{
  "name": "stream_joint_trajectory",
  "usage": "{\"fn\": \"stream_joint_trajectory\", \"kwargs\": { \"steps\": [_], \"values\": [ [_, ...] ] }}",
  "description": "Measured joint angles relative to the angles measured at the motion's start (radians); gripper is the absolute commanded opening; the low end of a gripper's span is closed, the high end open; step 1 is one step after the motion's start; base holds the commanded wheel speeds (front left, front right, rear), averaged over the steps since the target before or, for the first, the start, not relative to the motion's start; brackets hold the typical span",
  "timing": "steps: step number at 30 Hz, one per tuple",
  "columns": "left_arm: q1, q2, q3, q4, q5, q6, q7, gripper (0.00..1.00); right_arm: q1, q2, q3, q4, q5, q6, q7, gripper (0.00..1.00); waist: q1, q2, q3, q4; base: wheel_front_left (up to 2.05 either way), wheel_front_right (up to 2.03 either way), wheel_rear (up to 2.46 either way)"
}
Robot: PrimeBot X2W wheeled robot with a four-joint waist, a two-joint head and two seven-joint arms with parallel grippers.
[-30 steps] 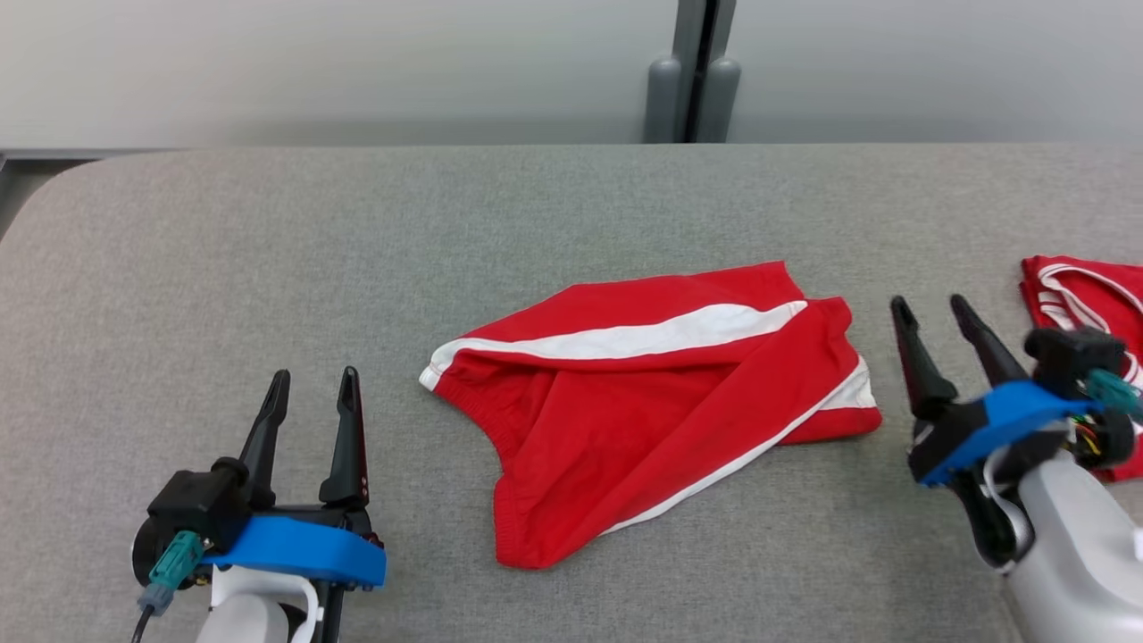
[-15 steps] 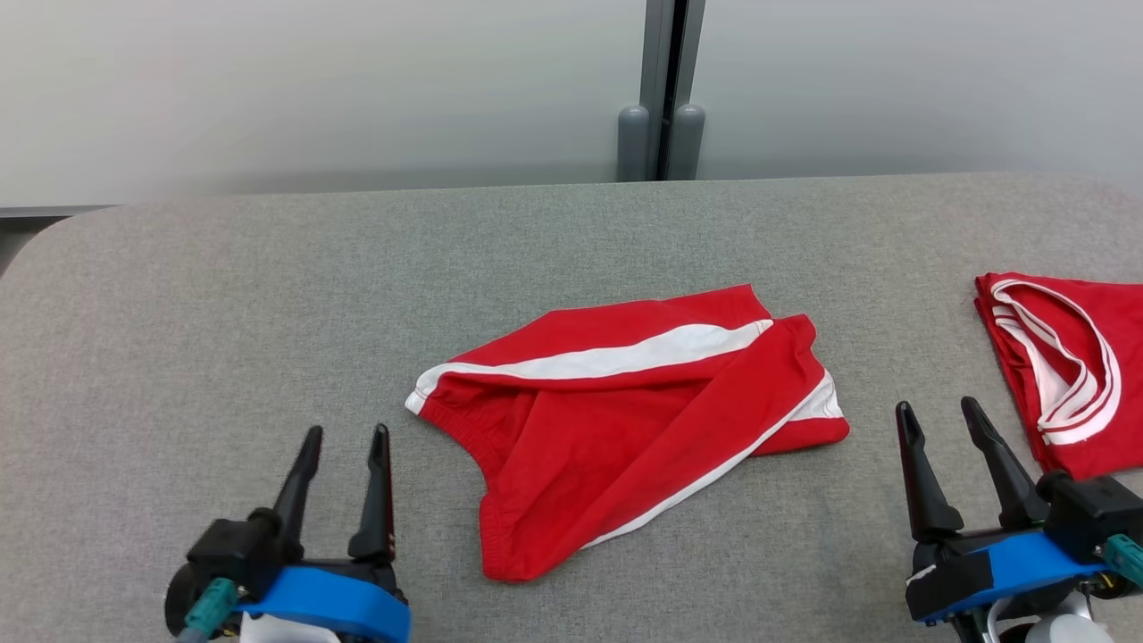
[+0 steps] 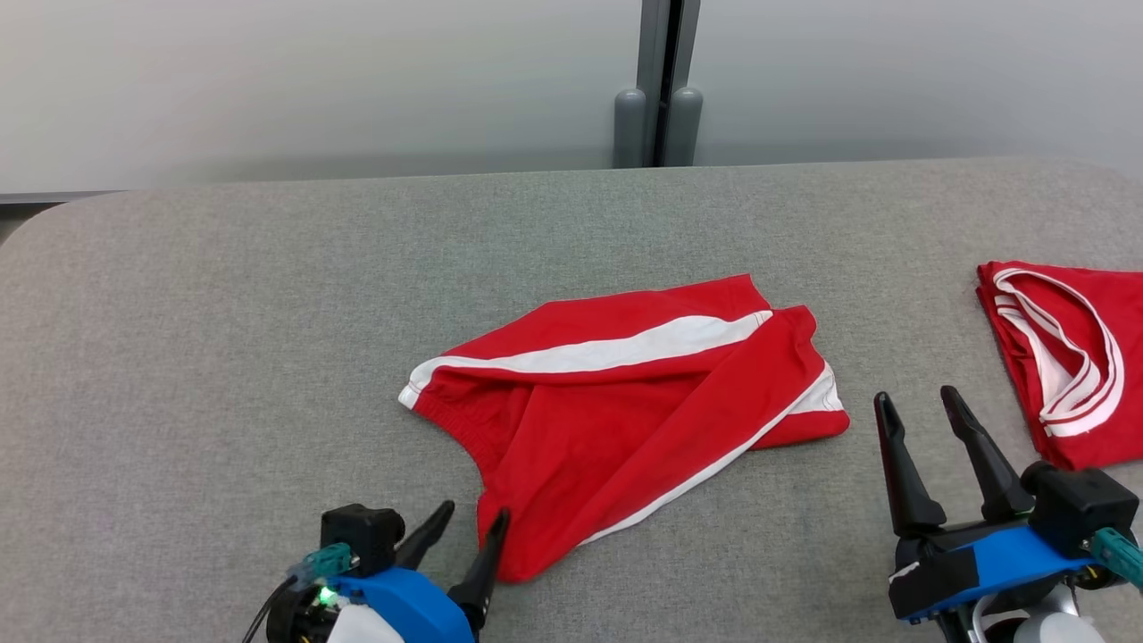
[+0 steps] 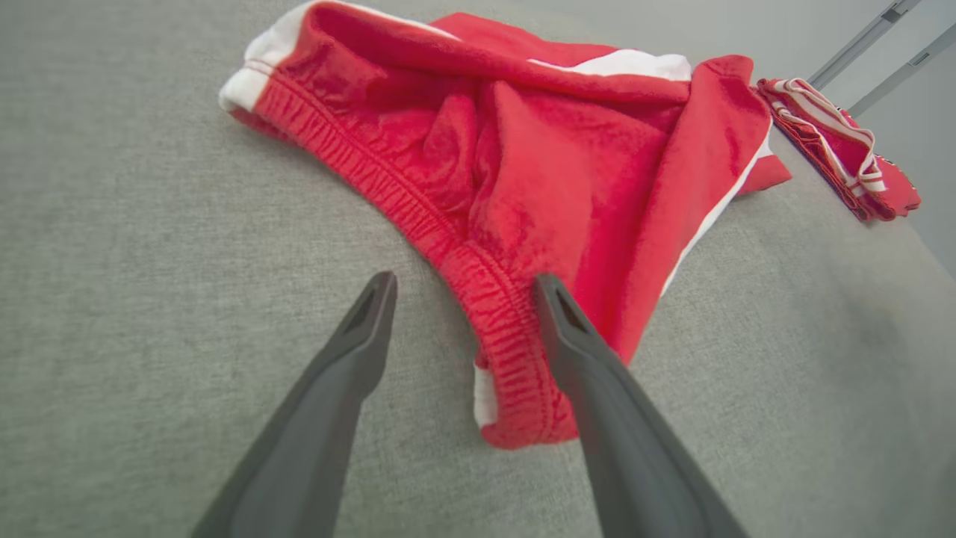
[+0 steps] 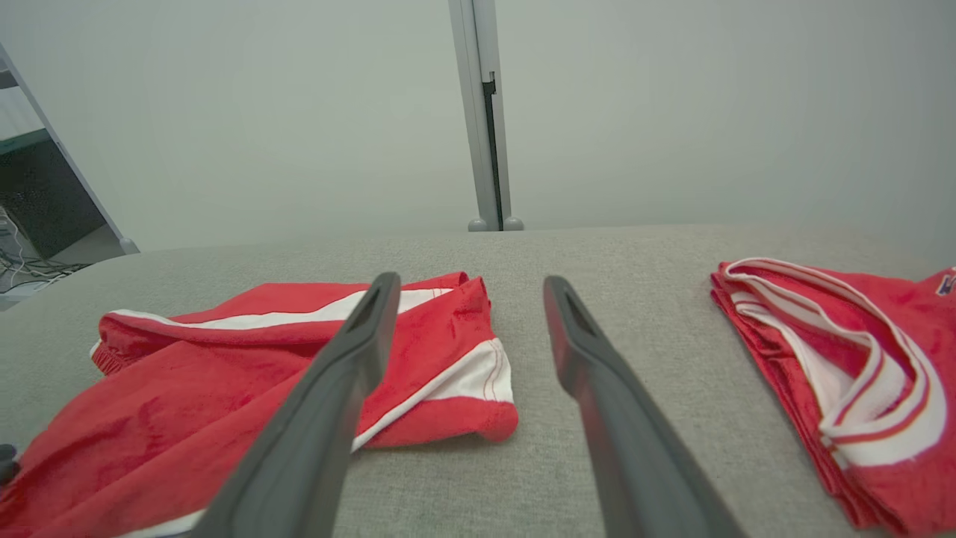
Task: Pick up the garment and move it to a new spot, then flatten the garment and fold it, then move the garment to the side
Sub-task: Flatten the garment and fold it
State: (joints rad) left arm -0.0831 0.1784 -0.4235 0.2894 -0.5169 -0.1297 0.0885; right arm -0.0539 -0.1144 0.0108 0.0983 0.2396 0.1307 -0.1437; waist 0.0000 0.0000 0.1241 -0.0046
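Left gripper [image 3: 474, 512]: we find jaws apart astride waistband [image 4: 508, 351] of shorts [image 3: 625, 402], seemingly poised to pinch | right gripper [image 3: 915, 395]: spread, empty, nearby.

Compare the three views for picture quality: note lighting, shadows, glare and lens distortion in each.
Head view: even, diffuse light, only a thin shadow under the red shorts, no glare. Left wrist view: wide-angle distortion curves the table away at right; the left pincer looms large. Right wrist view: the right pincer looms large too; the wall is evenly lit.
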Motion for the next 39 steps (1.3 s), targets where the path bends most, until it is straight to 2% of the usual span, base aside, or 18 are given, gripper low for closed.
{"fn": "stream_joint_trajectory", "kwargs": {
  "steps": [5,10,11,12,13,21,27,30,31,32,39],
  "values": [
    [0.006,-0.007,-0.013,-0.018,-0.056,0.000,0.102,1.00,-0.001,0.005,0.012,0.007,0.002,0.000,-0.002,1.00,0.0001,0.0000,0.003,-0.015,0.00,0.00,0.00],
    [0.013,-0.011,-0.016,-0.031,-0.090,0.000,0.134,1.00,-0.004,0.007,0.021,0.008,0.007,0.000,-0.003,1.00,0.0001,0.0000,0.007,-0.033,0.00,0.00,0.00],
    [0.013,-0.010,-0.015,-0.033,-0.090,0.001,0.131,0.76,-0.005,0.007,0.022,0.008,0.007,0.000,-0.003,1.00,0.0001,0.0000,0.008,-0.036,0.00,0.00,0.00],
    [0.012,-0.009,-0.013,-0.034,-0.089,0.006,0.124,0.14,-0.006,0.007,0.024,0.008,0.007,0.000,-0.003,1.00,0.0001,0.0000,0.009,-0.038,0.00,0.00,0.00],
    [0.011,-0.011,-0.007,-0.035,-0.091,0.006,0.109,0.00,-0.006,0.007,0.025,0.008,0.007,0.000,-0.003,1.00,0.0001,0.0000,0.011,-0.040,0.00,0.00,0.00],
    [-0.082,-0.035,0.058,0.052,-0.099,0.013,-0.023,0.00,-0.020,0.008,0.047,0.003,0.009,0.000,-0.004,1.00,0.0001,0.0000,0.033,-0.051,0.00,0.00,0.00],
    [-0.225,-0.037,0.089,0.211,-0.048,0.060,-0.121,0.00,-0.048,0.005,0.086,0.004,0.012,0.000,0.006,1.00,0.0001,0.0000,0.060,-0.072,0.00,0.00,0.00],
    [-0.285,-0.032,0.092,0.292,-0.016,0.078,-0.180,0.04,-0.063,0.006,0.107,0.010,0.015,0.000,0.008,1.00,0.0001,0.0000,0.069,-0.092,0.00,0.00,0.00],
    [-0.302,-0.031,0.091,0.317,-0.007,0.081,-0.199,0.28,-0.067,0.006,0.112,0.012,0.017,0.000,0.008,1.00,0.0002,0.0000,0.070,-0.098,0.00,0.00,0.00],
    [-0.315,-0.029,0.090,0.338,0.001,0.080,-0.216,1.00,-0.068,0.007,0.115,0.014,0.017,0.000,0.008,1.00,0.0001,0.0000,0.070,-0.103,0.00,0.00,0.00],
    [-0.341,-0.030,0.100,0.407,0.009,0.056,-0.330,1.00,-0.070,0.003,0.102,0.030,0.026,0.000,0.002,1.00,0.0001,0.0000,0.047,-0.106,0.00,0.00,0.00]
  ]
}}
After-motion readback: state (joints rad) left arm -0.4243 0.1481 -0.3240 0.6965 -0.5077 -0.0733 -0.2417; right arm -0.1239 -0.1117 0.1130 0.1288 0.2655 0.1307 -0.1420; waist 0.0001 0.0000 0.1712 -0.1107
